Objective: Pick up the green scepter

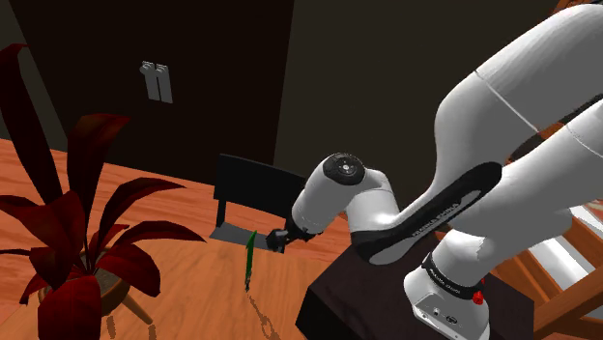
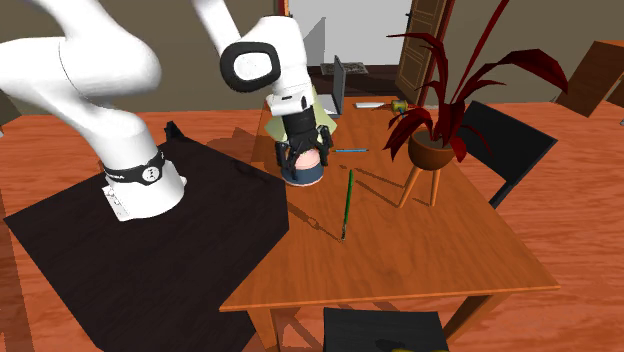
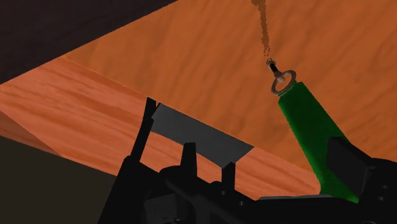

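shoulder view / gripper: all-black gripper [image 1: 274, 239] sits low over the orange-brown wooden worktop [image 1: 184, 290], just beside the upper end of the slim green tapered scepter [image 1: 249, 256]
shoulder view / scepter place: seems to stand upright on the worktop, between the black chair [image 1: 253, 188] and the red-leaved potted plant [image 1: 77, 241]
second exterior view / scepter: scepter [image 2: 347, 200] stands upright on the worktop, apart from the hand, with the plant stand near on this view's right
second exterior view / under hand: round pink-and-blue thing [image 2: 303, 168], cannot identify
wrist view / scepter: scepter [image 3: 305, 127] has a green shaft that widens toward the gripper and a small metal ring [image 3: 283, 81] at the far narrow end; it runs close along one side of the gripper, contact unclear
wrist view / jaws: cannot tell how far open; no hold on anything evident
handling (judgement): likely light, stiff and smooth; round section may roll or slip; thin ring end probably fragile
where to grip (judgement): across the thicker green part near mid-length, jaws square to the shaft; avoid the ring tip
risk (judgement): an off-centre pinch could tip the long end down
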Controlling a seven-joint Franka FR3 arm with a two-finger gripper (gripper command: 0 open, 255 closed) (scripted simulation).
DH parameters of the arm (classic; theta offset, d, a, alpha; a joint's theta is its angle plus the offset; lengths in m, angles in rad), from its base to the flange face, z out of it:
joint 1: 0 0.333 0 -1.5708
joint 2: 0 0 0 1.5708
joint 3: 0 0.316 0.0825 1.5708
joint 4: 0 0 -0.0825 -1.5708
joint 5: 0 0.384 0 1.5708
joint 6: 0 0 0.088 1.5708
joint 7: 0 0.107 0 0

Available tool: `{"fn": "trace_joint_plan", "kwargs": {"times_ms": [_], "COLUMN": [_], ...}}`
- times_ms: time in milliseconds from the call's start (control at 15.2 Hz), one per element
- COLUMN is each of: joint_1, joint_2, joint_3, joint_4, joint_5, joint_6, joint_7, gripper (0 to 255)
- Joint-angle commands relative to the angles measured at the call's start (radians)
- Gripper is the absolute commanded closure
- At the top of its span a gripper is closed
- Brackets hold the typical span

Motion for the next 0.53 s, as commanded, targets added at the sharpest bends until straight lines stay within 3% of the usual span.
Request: {"fn": "trace_joint_plan", "kwargs": {"times_ms": [0, 66, 198, 330, 462], "joint_1": [-0.409, -0.52, -0.666, -0.758, -0.817], "joint_2": [-0.023, -0.073, -0.169, -0.262, -0.354], "joint_3": [0.41, 0.545, 0.726, 0.841, 0.917], "joint_4": [0.049, 0.072, 0.126, 0.187, 0.253], "joint_5": [-0.077, -0.02, 0.063, 0.102, 0.129], "joint_6": [0.061, 0.089, 0.133, 0.165, 0.186], "joint_7": [0.112, 0.097, 0.089, 0.111, 0.139], "gripper": [0, 0, 0, 0, 0]}}
